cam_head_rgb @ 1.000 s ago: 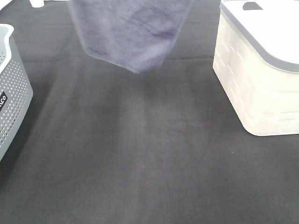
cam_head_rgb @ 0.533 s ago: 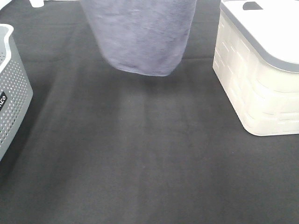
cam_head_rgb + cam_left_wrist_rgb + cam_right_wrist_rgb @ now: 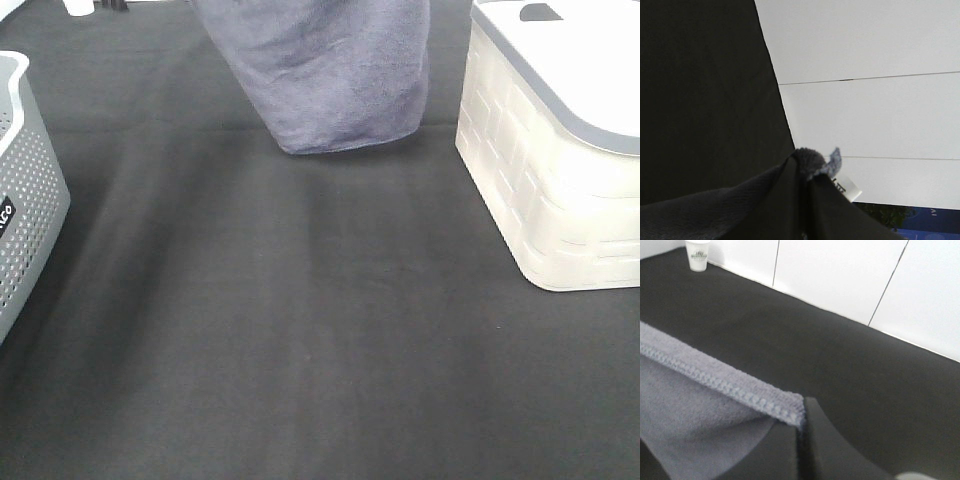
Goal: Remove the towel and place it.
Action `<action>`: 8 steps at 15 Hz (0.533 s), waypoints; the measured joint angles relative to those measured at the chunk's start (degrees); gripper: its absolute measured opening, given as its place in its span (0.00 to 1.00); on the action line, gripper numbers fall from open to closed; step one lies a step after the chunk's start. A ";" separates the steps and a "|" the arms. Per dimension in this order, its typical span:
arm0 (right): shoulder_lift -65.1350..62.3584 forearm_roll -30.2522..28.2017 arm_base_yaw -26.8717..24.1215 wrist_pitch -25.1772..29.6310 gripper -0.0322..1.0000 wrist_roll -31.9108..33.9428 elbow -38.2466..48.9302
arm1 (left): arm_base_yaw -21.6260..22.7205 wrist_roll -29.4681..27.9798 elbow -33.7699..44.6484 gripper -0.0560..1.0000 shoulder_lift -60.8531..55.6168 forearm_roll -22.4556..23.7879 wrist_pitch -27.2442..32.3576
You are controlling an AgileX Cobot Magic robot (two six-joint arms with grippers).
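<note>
The grey-purple towel (image 3: 330,70) hangs at the top middle of the exterior view, its lower edge just above or touching the black table; I cannot tell which. Both grippers are out of that view, above its top edge. In the left wrist view my left gripper (image 3: 805,172) is shut on a towel corner (image 3: 815,161) with a small white tag (image 3: 845,187). In the right wrist view my right gripper (image 3: 801,422) is shut on another corner, at the stitched hem (image 3: 725,385).
A white basket with a grey rim (image 3: 560,150) stands at the right. A grey perforated basket (image 3: 25,190) stands at the left edge. A white paper cup (image 3: 697,255) sits at the table's far edge by the white wall. Black cloth (image 3: 300,330) covers the table.
The hanging towel has shifted right and farther back, and its bottom edge has swung from a slanted point to a rounder fold. The baskets have not moved.
</note>
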 joint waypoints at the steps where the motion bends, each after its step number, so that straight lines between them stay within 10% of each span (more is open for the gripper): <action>1: 3.04 0.11 0.00 -5.50 0.05 -0.06 0.00 | 1.89 -0.40 -3.50 0.05 4.18 0.06 -4.47; 8: 4.24 0.06 0.00 -9.28 0.05 -4.41 2.92 | 2.81 26.93 -9.85 0.05 7.62 -1.15 -8.08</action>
